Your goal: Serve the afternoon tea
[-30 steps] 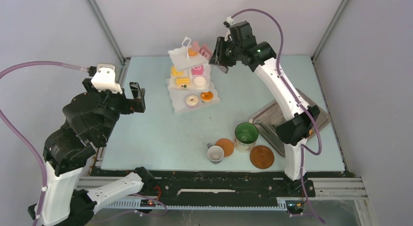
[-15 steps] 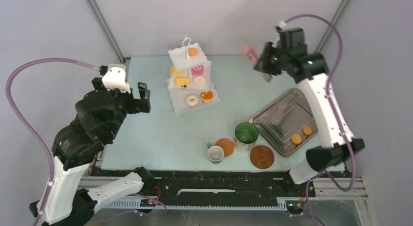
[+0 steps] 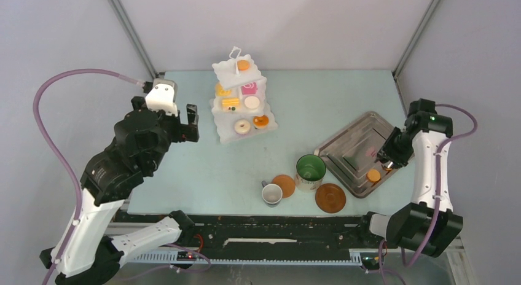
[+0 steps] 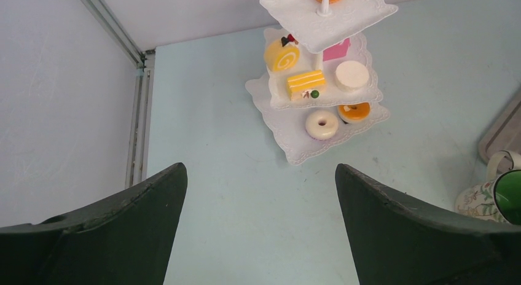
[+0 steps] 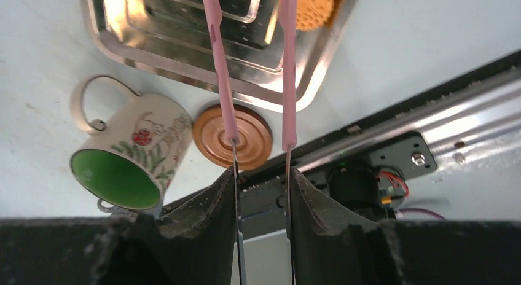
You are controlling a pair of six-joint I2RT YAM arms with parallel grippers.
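The white three-tier stand (image 3: pixel 239 97) holds several toy pastries; in the left wrist view a white doughnut (image 4: pixel 321 123), a yellow wedge (image 4: pixel 305 83) and a pink cake (image 4: pixel 336 50) show on the stand (image 4: pixel 289 134). My left gripper (image 3: pixel 190 122) hangs open and empty left of it, jaws wide (image 4: pixel 261 171). My right gripper (image 3: pixel 393 156) is shut on the pink tongs (image 5: pixel 216 64), low over the tray. The tong arms stand apart, tips out of view. An orange round (image 3: pixel 373 175) lies beside them (image 5: pixel 313 5). The green-lined mug (image 3: pixel 310 169), white cup (image 3: pixel 271 194) and brown saucer (image 3: pixel 330 198) stand near the front.
The grey metal tray (image 3: pixel 350 147) lies at the right, under the right gripper. A second brown disc (image 3: pixel 284 185) sits between cup and mug. The mug (image 5: pixel 126 162) and a saucer (image 5: pixel 233 137) lie just left of the tray (image 5: pixel 153 33). The table's front rail runs close in front of them.
My right arm has swung from the top of the stand to the right and down over the tray, tongs still in its grip. My left arm has shifted slightly right, toward the stand.
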